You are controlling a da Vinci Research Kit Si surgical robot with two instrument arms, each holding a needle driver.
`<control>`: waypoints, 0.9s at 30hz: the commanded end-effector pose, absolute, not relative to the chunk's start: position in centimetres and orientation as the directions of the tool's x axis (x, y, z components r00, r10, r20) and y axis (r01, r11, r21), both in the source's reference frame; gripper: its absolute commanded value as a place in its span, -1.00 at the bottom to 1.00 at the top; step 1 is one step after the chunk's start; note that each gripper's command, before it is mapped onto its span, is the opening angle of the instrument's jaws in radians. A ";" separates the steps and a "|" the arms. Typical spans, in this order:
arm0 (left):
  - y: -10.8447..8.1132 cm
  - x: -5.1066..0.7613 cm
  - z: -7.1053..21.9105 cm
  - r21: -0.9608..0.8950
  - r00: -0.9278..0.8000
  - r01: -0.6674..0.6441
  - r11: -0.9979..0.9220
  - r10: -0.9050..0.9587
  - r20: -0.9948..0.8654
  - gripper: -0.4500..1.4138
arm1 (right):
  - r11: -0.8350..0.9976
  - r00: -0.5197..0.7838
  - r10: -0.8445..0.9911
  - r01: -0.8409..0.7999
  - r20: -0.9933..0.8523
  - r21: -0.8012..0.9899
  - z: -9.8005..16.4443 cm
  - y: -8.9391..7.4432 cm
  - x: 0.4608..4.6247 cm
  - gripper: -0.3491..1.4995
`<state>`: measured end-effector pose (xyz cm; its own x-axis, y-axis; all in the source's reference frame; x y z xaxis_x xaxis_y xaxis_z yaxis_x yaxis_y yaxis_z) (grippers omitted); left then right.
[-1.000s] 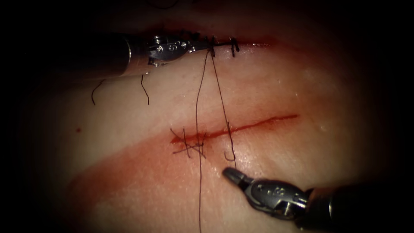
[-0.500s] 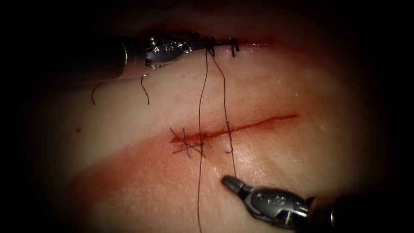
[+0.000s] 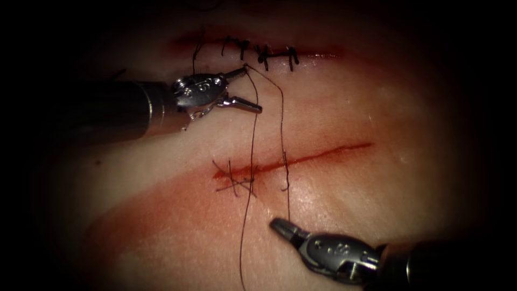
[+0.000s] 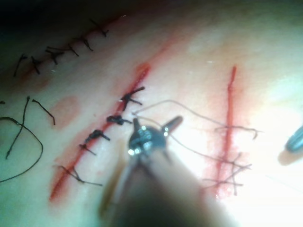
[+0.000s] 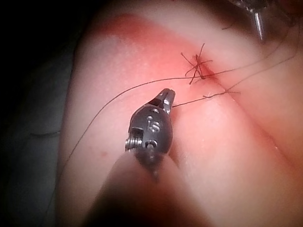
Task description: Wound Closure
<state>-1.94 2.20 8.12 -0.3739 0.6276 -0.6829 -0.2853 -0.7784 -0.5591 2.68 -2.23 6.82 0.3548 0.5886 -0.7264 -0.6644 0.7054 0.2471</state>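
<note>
The left claw (image 3: 249, 86) is now spread wide just below the stitched upper wound, with thread (image 3: 252, 134) draped over its upper tip; nothing is clamped. Half a second back it was shut on thread at the stitch row, so a release is judged. The right claw (image 3: 280, 226) is kept closed on the thread end at 5 o'clock of the cut (image 3: 293, 159) in the tissue (image 3: 377, 188). No needle is seen.
</note>
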 end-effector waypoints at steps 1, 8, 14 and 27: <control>2.2 -2.00 8.2 -0.564 -0.372 -0.284 -0.776 0.631 -0.681 0.42 | 0.708 0.356 0.588 -0.661 -0.726 0.249 6.9 -2.3 2.74 -1.00; 2.3 -2.13 8.3 -0.609 -0.325 -0.251 -0.752 0.658 -0.679 0.30 | 0.711 0.360 0.584 -0.659 -0.727 0.245 6.9 -2.3 2.74 -1.00; 2.3 -2.27 8.4 -0.608 -0.320 -0.232 -0.759 0.650 -0.689 -0.33 | 0.712 0.358 0.583 -0.657 -0.730 0.247 6.9 -2.3 2.73 -1.00; 2.4 -2.10 8.4 -0.468 -0.331 -0.285 -0.837 0.544 -0.771 -1.00 | 0.722 0.366 0.572 -0.649 -0.734 0.240 6.8 -2.3 2.68 -1.00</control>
